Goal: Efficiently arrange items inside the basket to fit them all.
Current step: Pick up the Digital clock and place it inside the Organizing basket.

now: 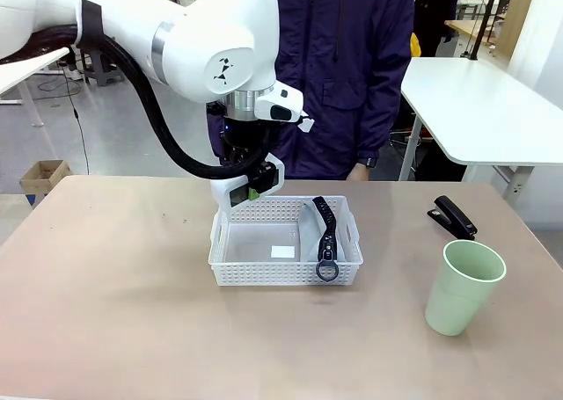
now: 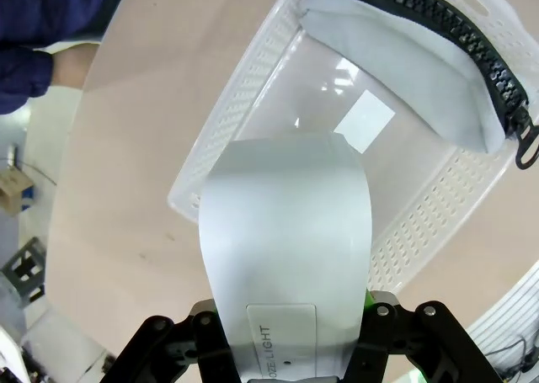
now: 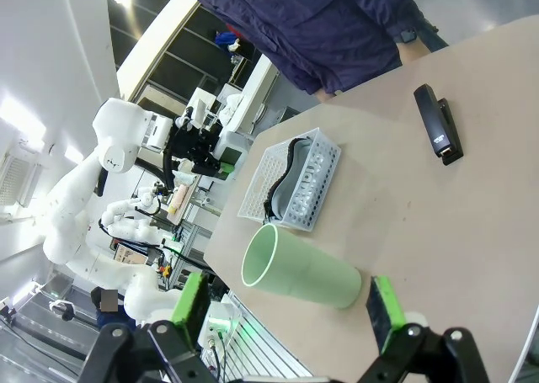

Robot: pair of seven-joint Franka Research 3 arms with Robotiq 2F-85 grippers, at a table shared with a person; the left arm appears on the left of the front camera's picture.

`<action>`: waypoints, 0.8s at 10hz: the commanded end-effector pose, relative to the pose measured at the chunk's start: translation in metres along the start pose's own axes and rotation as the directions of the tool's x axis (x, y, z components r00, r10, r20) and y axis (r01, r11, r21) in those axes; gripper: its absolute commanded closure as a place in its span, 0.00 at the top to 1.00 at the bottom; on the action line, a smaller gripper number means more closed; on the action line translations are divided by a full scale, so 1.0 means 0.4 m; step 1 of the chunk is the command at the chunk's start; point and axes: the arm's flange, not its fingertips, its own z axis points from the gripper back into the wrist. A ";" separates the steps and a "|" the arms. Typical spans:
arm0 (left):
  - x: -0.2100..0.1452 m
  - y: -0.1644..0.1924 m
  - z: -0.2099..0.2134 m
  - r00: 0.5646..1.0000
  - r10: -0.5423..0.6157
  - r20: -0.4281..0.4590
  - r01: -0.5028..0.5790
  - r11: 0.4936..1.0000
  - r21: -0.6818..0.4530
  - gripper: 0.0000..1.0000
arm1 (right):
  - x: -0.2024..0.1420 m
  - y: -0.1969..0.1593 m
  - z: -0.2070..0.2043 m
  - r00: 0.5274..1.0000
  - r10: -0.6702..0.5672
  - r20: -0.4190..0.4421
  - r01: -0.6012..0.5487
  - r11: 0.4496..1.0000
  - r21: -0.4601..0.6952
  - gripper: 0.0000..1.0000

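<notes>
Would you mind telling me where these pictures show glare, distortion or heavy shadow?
Front view: even light, with only a faint shadow under the basket. Left wrist view: the wide lens bulges the white box, and bright reflections glint on the basket's glossy floor. Right wrist view: rolled sideways, so the table slants; the cup is sharp.

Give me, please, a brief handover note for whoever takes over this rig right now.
Left gripper: shut on the white box, above the far left corner of the basket.
Right gripper: open, empty, facing the green cup.
Grey case: in the basket's right side, strap over the front rim.
Stapler and cup: on the table, right of the basket.
Done: case in. Left: box, stapler, cup.
</notes>
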 end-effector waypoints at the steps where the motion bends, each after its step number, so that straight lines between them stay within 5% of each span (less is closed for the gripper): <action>1: -0.001 0.001 -0.001 1.000 0.004 -0.001 -0.004 1.000 -0.004 0.52 | 0.007 0.000 0.000 0.999 0.027 0.017 -0.027 1.000 0.012 1.00; 3: -0.014 -0.019 -0.050 0.995 0.017 0.101 -0.013 0.999 -0.048 0.52 | 0.007 0.000 0.000 0.999 0.027 0.017 -0.027 1.000 0.012 1.00; 8: 0.043 -0.026 -0.222 0.992 0.060 0.111 -0.048 0.994 -0.102 0.52 | 0.007 0.000 0.000 0.999 0.027 0.017 -0.027 1.000 0.012 1.00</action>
